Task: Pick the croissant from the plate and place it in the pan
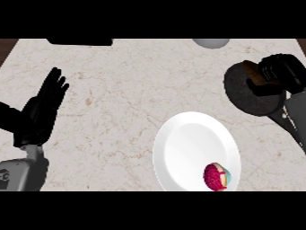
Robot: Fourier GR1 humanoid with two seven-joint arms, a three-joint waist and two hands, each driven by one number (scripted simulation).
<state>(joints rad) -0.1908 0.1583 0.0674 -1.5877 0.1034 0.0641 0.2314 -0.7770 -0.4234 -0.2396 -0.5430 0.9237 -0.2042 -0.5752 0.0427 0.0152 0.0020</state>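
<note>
1. White plate [191, 143] lies nearest you on the pale marbled worktop [128, 90], right of centre. A red round item [216, 176] with a light blue side sits near its close rim. The croissant is not on this plate.
2. At your left, the left hand [36, 112] rests above the worktop with fingers straight and pointing away and the thumb spread wide to the side. It holds nothing.
3. Farther out on your right lies the dark round pan [248, 101], well apart from the left hand and just beyond the plate.
4. Over the pan's far part, the right hand [284, 72] is curled round the brown croissant [253, 72]. You cannot tell whether the croissant touches the pan.
5. At the far edge you see a black object [80, 41] and a grey rounded object [212, 42].
</note>
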